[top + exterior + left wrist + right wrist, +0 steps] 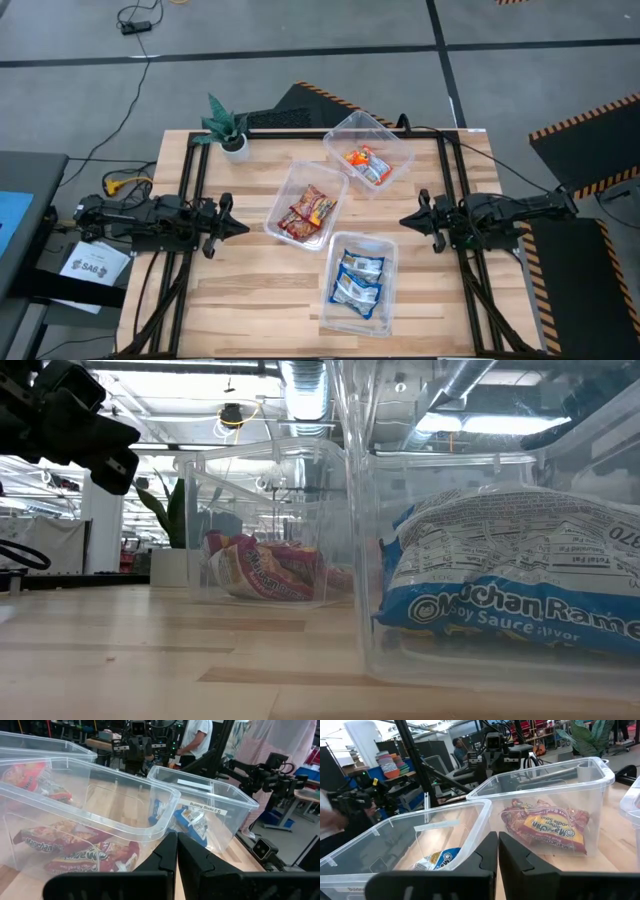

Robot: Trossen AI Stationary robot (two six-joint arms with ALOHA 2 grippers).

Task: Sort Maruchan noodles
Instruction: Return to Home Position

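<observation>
Three clear tubs stand on the wooden table. The far tub holds the orange-and-white packets. The middle tub holds the dark red-and-yellow packets, also seen in the right wrist view. The near tub holds the blue-and-white packets, which fill the right part of the low view. My left gripper hovers shut at the table's left, pointing at the middle tub. My right gripper hovers shut at the table's right. Neither touches anything.
A small potted plant stands at the far left corner of the table. Bare wood lies along the near left part. Black frame rails run along both sides. People and equipment show in the room beyond.
</observation>
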